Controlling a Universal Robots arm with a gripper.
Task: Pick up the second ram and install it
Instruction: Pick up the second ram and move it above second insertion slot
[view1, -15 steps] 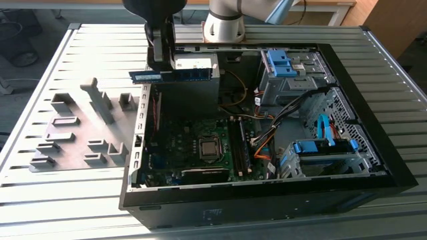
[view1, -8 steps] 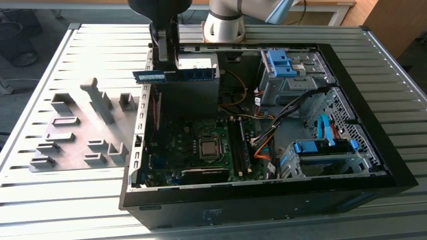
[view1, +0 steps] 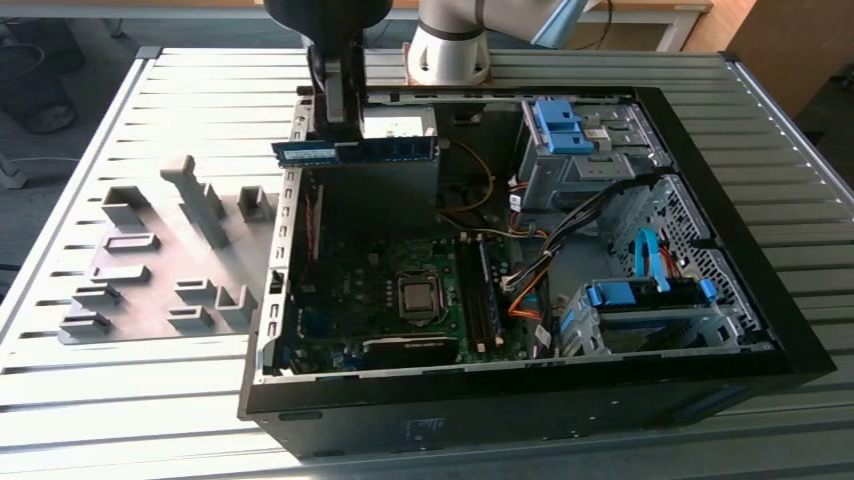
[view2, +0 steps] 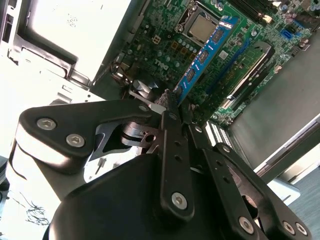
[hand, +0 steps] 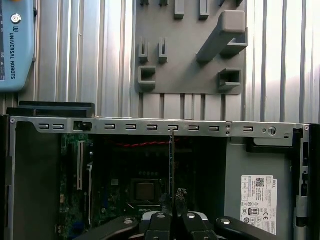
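My gripper (view1: 340, 135) is clamped on the ram (view1: 360, 150), held level over the case's (view1: 534, 390) far side, toward the exterior view's left. In the first wrist view the ram is edge-on and barely discernible.

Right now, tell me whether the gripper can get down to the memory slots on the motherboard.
Probably yes. The case lies open, and the gripper, shut on the second ram, hangs above it with nothing between it and the memory slots; cables run close beside them.
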